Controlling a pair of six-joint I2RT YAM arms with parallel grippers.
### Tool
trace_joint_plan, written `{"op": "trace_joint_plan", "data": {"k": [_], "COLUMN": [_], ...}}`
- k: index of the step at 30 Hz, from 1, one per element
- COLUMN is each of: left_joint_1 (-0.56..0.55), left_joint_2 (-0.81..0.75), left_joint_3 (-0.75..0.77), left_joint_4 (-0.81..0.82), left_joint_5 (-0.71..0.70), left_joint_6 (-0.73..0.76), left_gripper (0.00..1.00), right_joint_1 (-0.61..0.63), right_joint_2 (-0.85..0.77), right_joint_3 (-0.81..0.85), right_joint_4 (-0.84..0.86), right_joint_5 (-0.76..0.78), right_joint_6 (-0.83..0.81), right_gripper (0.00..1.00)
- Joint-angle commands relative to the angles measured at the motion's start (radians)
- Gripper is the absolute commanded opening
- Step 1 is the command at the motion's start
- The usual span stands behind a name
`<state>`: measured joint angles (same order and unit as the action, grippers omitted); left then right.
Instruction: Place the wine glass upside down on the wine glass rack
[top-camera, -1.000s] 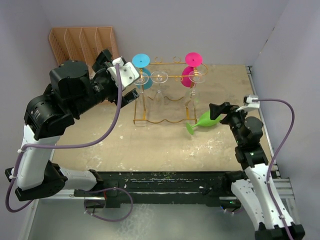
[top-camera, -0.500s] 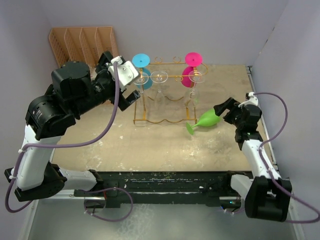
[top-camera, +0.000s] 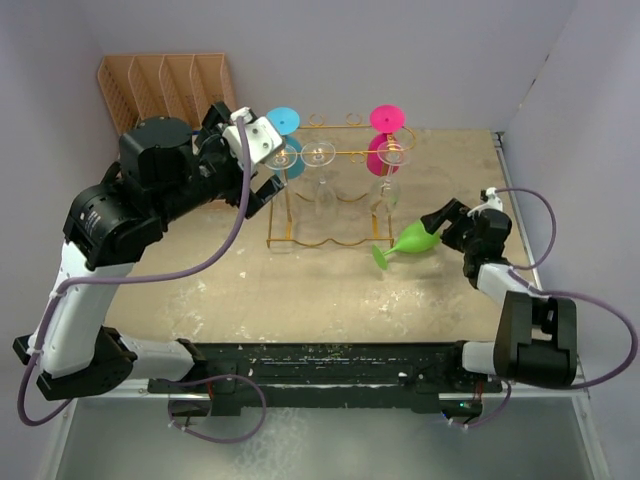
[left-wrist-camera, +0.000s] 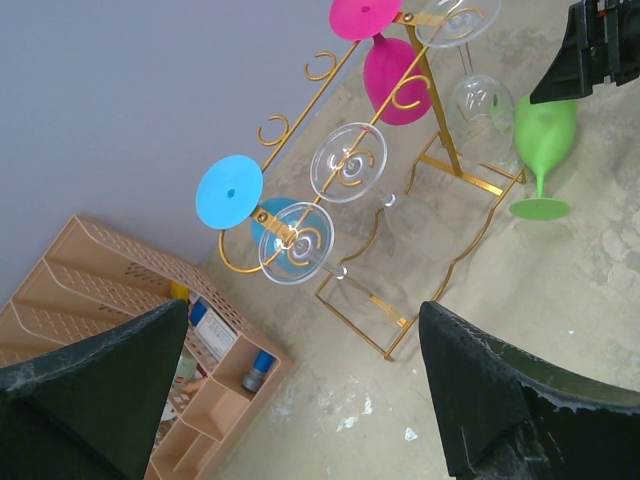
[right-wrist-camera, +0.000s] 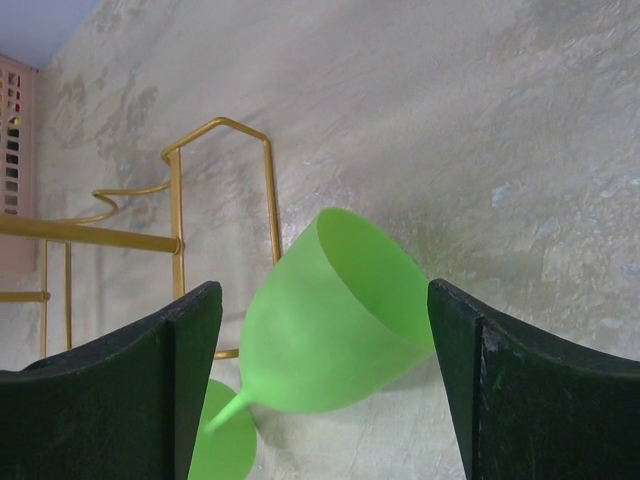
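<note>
Green wine glass (top-camera: 415, 240) lying on worktop (top-camera: 300, 290), unhung | right fingers (right-wrist-camera: 110, 390) open, straddling bowl | left fingers (left-wrist-camera: 90, 390) open, hovering near wine glass rack (top-camera: 345, 153)

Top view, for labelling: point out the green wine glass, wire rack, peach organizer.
green wine glass (top-camera: 417, 238): top view, bowl.
wire rack (top-camera: 348, 152): top view, top rail.
peach organizer (top-camera: 168, 85): top view, middle divider.

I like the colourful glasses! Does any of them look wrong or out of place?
Yes. The green glass lies tipped on its side on the table beside the right end of the rack. The blue glass, pink glass and clear glasses all hang upside down from the rack.
</note>
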<state>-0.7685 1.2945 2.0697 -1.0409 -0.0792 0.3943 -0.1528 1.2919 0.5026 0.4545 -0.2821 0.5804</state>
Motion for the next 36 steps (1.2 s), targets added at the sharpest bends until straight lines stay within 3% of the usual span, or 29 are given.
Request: {"op": "trace_joint_plan", "data": {"k": [1, 8, 14, 19, 21, 26, 32, 36], "left_joint_1": [0.038, 0.072, 0.087, 0.105, 0.109, 0.112, 0.115, 0.117], "left_joint_2": [0.009, 0.020, 0.022, 0.019, 0.016, 0.002, -0.019, -0.028], "left_joint_3": [0.000, -0.003, -0.012, -0.017, -0.017, -0.031, -0.064, -0.075], "left_joint_4": [0.032, 0.030, 0.031, 0.028, 0.026, 0.019, 0.020, 0.021], "left_joint_5": [0.038, 0.081, 0.098, 0.124, 0.132, 0.143, 0.150, 0.156], "left_joint_6": [-0.046, -0.058, -0.065, -0.074, -0.075, -0.073, -0.074, -0.074], "left_gripper": [0.99, 0.99, 0.99, 0.99, 0.99, 0.99, 0.99, 0.99], "right_joint_1": [-0.033, -0.055, -0.057, -0.062, -0.062, -0.061, -0.062, -0.062], "right_joint_2": [0.084, 0.149, 0.196, 0.244, 0.271, 0.246, 0.024, -0.177], "right_joint_3": [0.005, -0.021, -0.011, -0.020, -0.024, -0.080, -0.140, -0.114], "right_joint_4": [0.185, 0.303, 0.323, 0.343, 0.356, 0.348, 0.198, -0.044], "right_joint_5": [-0.135, -0.218, -0.275, -0.342, -0.389, -0.430, -0.399, -0.323], "right_joint_6": [0.048, 0.089, 0.105, 0.108, 0.112, 0.117, 0.097, 0.080], "right_gripper": [0.82, 0.56, 0.22, 0.08, 0.09, 0.31, 0.45, 0.49]}}
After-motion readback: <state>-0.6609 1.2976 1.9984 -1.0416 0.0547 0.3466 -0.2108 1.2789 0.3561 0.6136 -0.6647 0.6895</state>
